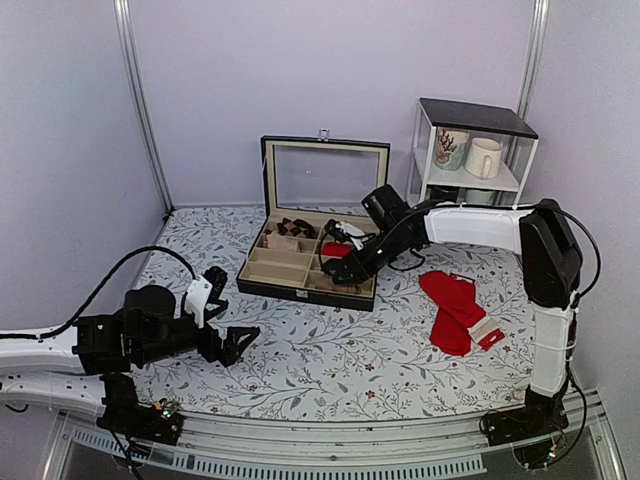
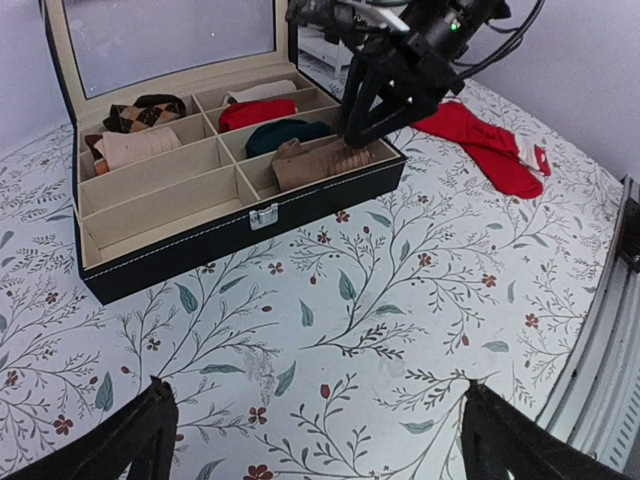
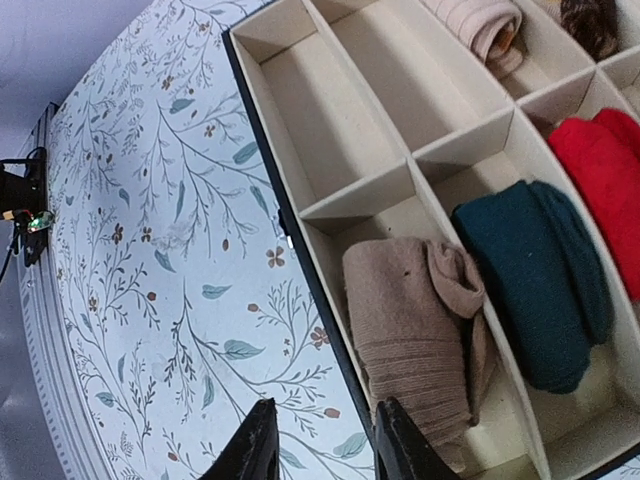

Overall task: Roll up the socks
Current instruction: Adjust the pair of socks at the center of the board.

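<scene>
While the left gripper [image 2: 320, 445] is hanging low over the table [image 2: 400, 300] with its jaws spread wide and holding nothing, the socks [image 3: 405, 330] are lying well ahead of it. They are already a tan bundle tucked into a front corner compartment of the box [image 2: 180, 255]. The right gripper [image 3: 322, 450] is hovering over that corner, its jaws parted only narrowly and gripping nothing. The socks are sitting just beyond its fingertips, nearer one finger than the other. Being soft, light ribbed knit, they are likely to spring loose if pinched at the floppy cuff end, so a hold across the thick middle is looking safest. Farther beyond the jaws, a green roll [image 3: 540, 280] and a red roll [image 3: 600, 180] are filling the neighbouring compartments.
</scene>
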Robot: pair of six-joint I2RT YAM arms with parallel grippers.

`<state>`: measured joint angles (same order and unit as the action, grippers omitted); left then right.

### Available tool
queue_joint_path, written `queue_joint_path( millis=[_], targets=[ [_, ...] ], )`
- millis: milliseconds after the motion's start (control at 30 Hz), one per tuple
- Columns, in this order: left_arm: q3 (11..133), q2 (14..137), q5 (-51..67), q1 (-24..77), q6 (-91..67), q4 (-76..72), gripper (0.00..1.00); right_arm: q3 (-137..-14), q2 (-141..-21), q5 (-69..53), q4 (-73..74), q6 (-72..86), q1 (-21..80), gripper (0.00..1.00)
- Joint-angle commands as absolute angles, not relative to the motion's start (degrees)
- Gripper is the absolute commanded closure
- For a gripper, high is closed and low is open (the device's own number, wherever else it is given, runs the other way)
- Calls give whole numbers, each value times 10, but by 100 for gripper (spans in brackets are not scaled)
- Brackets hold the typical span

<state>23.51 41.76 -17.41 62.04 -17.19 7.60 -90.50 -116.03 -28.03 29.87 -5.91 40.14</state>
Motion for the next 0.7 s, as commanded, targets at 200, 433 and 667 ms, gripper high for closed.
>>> queue_joint_path(
  millis=[200,433,667],
  targets=[
    [233,421,-170,612,-171,69,1,-807,-1199,-211,249,-6,405,68],
    [236,424,-166,611,-170,69,1,-786,-1215,-175,238,42,396,69],
    [234,414,-166,611,-173,72,1,-780,-1134,-248,208,29,395,62]
  ],
)
